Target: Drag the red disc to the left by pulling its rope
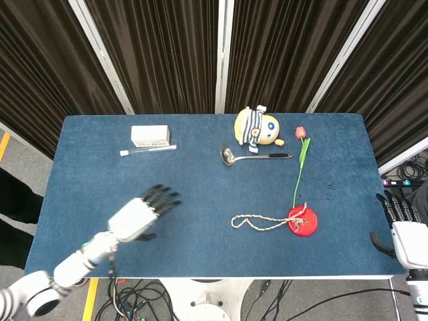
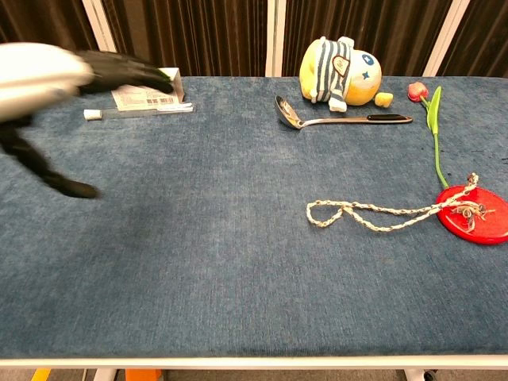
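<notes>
Behind the blue table (image 1: 200, 180) hang dark curtains (image 1: 167, 47).

Head view: high above the near edge, looking steeply down; whole blue table (image 1: 200, 174), dark curtains (image 1: 167, 53) behind it, floor cables below.
Chest view: low, near the front edge, facing across the table top (image 2: 198, 238) toward the curtains; closer, surface fills the frame.
Shared: table top with red disc (image 1: 302, 221) (image 2: 475, 214), rope (image 1: 261, 223) (image 2: 373, 216), ladle (image 1: 254, 156) (image 2: 333, 121).
</notes>
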